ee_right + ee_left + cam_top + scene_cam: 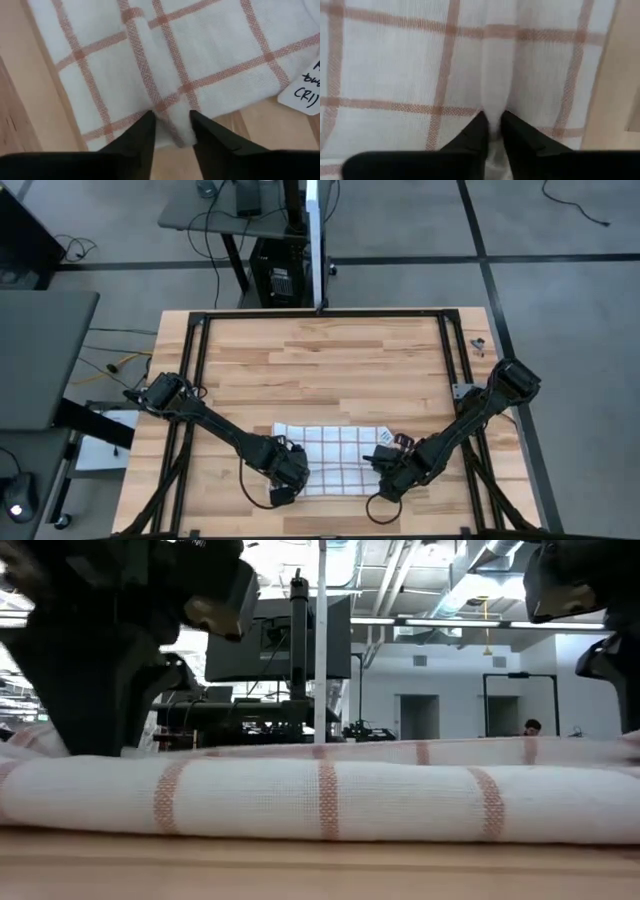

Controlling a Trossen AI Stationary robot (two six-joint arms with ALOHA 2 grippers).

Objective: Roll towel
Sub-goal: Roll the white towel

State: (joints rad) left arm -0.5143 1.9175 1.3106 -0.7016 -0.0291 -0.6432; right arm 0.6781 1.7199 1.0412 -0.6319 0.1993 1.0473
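Observation:
The white towel (330,452) with reddish-brown grid lines lies spread on the wooden table near its front edge. In the low view its near edge (320,795) shows as a thick, rounded band on the tabletop. My left gripper (283,472) is shut on the cloth at the towel's near left part and also shows in its wrist view (492,127). My right gripper (393,472) is partly open over the cloth at the near right part and also shows in its wrist view (172,125). My left gripper pinches a raised ridge of the cloth (492,107) between its two fingers, near the towel's near left corner. The fingers come from above, pointing down. The rest of the towel lies on the table. My right gripper has a puckered bit of the towel's near edge (176,131) between its two parted fingers, close to the near right corner. The fingers come from above, slanting down. The towel around the puckered bit lies flat on the table.
A white paper tag with handwriting (306,85) lies by the towel's right edge and also shows in the high view (388,438). A black frame (320,313) runs around the tabletop. Bare wood lies beyond the towel toward the far edge (320,365).

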